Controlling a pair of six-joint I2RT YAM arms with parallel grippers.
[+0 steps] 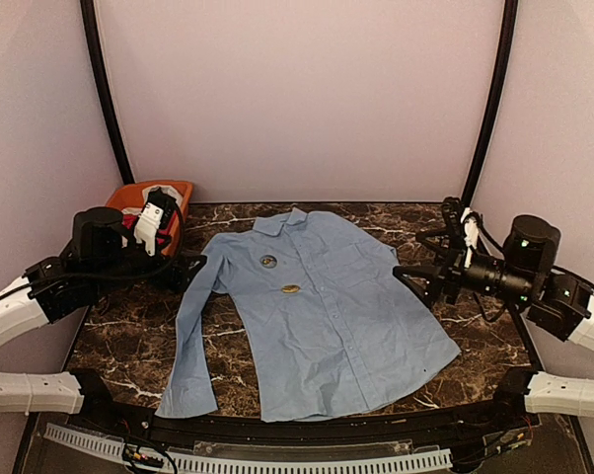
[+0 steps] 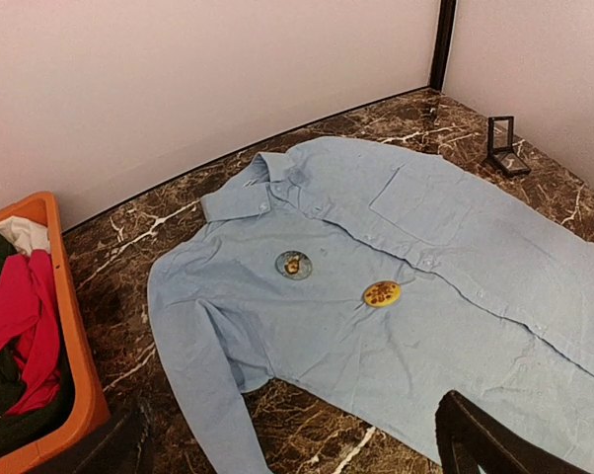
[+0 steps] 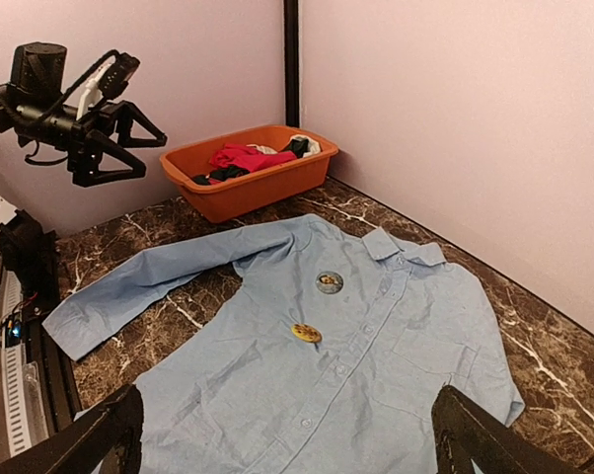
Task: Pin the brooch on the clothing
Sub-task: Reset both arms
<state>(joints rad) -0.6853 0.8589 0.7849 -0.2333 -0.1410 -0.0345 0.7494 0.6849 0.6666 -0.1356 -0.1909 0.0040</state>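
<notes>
The clothing, a light blue button-up shirt (image 1: 327, 316), lies flat and face up on the marble table, collar toward the back wall. Two brooches rest on its chest: a round grey-blue brooch (image 1: 268, 261) (image 2: 293, 264) (image 3: 329, 282) and a yellow oval brooch (image 1: 291, 289) (image 2: 382, 293) (image 3: 306, 333). Whether either is fastened I cannot tell. My left gripper (image 1: 186, 271) (image 2: 297, 456) hovers open off the shirt's right shoulder and sleeve, empty. My right gripper (image 1: 415, 281) (image 3: 282, 452) hangs open beside the shirt's left side, also empty. Both are raised and apart from the fabric.
An orange basket (image 1: 184, 188) (image 3: 248, 188) with red, black and white garments stands at the back left corner, behind the left arm. A small black stand (image 2: 502, 146) sits near the back right wall. Walls enclose the table on three sides.
</notes>
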